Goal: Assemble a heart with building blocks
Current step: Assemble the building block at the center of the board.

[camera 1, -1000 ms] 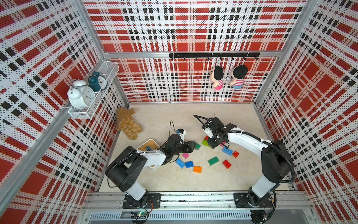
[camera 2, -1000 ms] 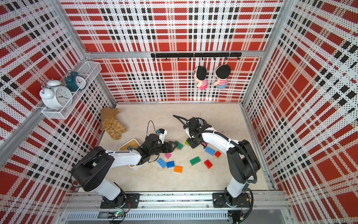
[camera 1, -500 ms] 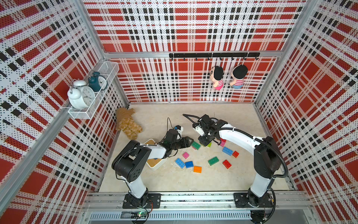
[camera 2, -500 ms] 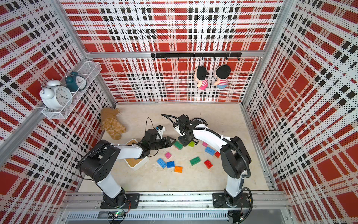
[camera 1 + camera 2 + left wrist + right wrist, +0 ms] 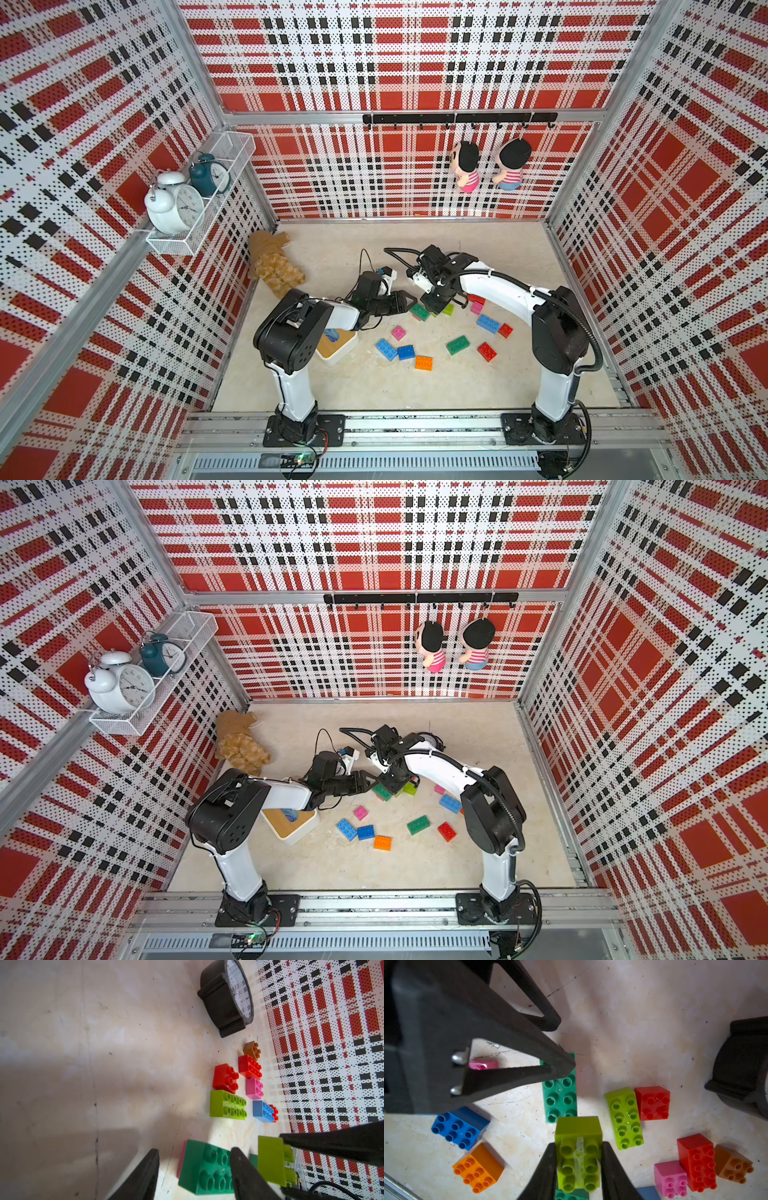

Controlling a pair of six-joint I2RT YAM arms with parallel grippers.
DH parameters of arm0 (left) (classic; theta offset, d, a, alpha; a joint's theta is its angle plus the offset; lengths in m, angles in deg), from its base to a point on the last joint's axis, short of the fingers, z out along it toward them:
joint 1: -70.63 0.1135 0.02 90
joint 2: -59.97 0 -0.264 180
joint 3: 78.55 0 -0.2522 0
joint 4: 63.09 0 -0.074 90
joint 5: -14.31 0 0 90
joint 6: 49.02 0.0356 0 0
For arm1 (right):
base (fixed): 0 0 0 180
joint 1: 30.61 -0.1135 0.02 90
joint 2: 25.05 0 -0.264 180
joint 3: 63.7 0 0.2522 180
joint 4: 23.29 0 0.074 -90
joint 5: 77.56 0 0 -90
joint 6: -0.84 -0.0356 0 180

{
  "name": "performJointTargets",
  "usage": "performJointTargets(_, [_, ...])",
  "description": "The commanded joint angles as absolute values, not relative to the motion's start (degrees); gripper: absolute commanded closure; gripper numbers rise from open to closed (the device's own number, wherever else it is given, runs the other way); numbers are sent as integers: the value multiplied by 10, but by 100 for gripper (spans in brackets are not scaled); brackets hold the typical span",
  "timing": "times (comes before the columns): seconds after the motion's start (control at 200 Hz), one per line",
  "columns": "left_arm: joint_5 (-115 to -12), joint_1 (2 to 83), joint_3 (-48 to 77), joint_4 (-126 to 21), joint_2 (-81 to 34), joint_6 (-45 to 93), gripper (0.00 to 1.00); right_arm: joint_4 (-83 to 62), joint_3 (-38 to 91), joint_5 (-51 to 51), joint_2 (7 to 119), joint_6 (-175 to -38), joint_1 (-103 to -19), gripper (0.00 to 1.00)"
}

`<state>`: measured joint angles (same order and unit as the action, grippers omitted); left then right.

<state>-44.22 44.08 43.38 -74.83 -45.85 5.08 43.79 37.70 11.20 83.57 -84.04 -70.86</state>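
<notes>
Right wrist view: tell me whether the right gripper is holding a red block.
No, the right gripper is clamped on the two long sides of a lime green block.

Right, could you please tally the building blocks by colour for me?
green: 2
lime: 2
red: 4
pink: 3, one only an edge under a green
blue: 3
orange: 1
brown: 1
total: 16
</notes>
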Motion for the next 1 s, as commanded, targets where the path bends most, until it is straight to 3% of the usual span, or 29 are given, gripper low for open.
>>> performJointTargets(0.0, [-424,447,424,-756,-469,62,43,453,396,111,849,-826,-717,71])
performJointTargets(0.997, [-418,446,436,-757,-481,65,62,463,424,100,902,-847,-724,71])
